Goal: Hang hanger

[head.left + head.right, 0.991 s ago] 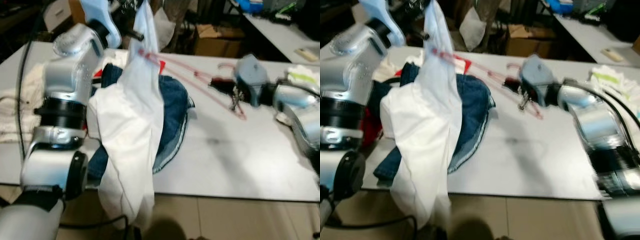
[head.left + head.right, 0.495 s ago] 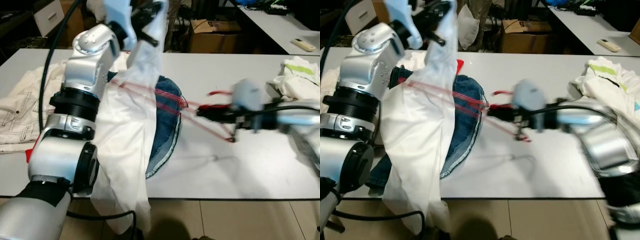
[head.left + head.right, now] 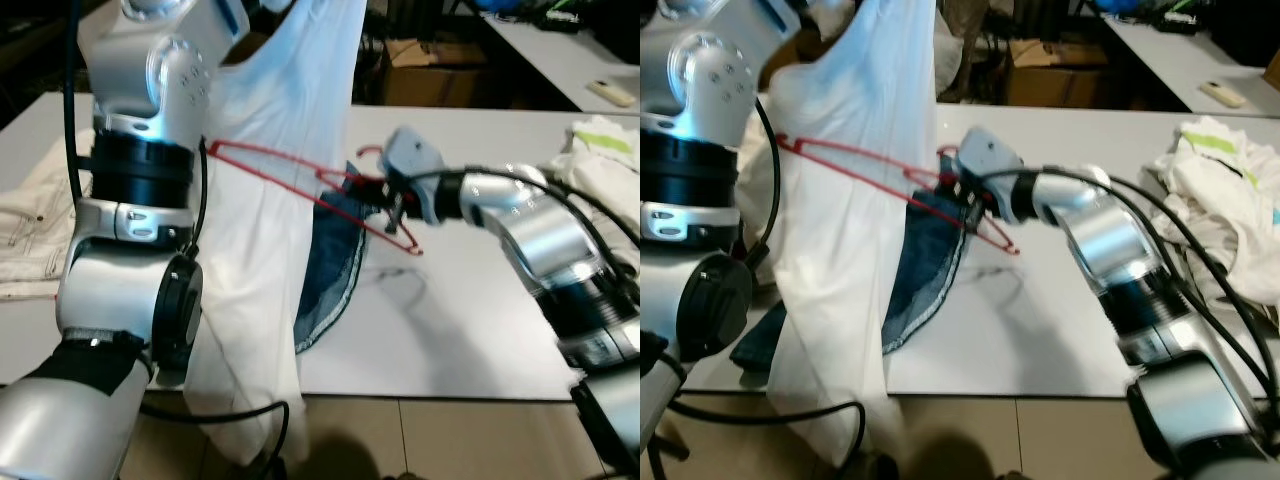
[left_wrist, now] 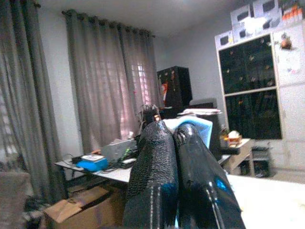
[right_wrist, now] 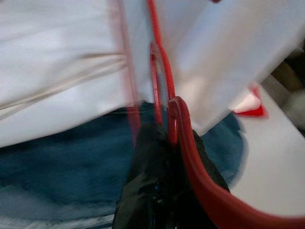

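The left gripper [image 4: 176, 181], fingers pressed together on a fold of the white garment [image 3: 270, 260], held the cloth raised above the table [image 3: 480, 330], while the right gripper [image 3: 392, 192] pinched the red hanger [image 3: 300, 170] near its hook, in mid-air beside the garment and above the blue jeans [image 3: 330, 270]. The hanger's far arm lay against the hanging cloth. To do this step well, the right arm would probably need to guide that tip into the garment's opening, keeping the left lift steady and the cloth clear of the jeans.

grey curtains [image 4: 100, 90], dark cabinets [image 4: 248, 95], tiled floor [image 3: 480, 440].
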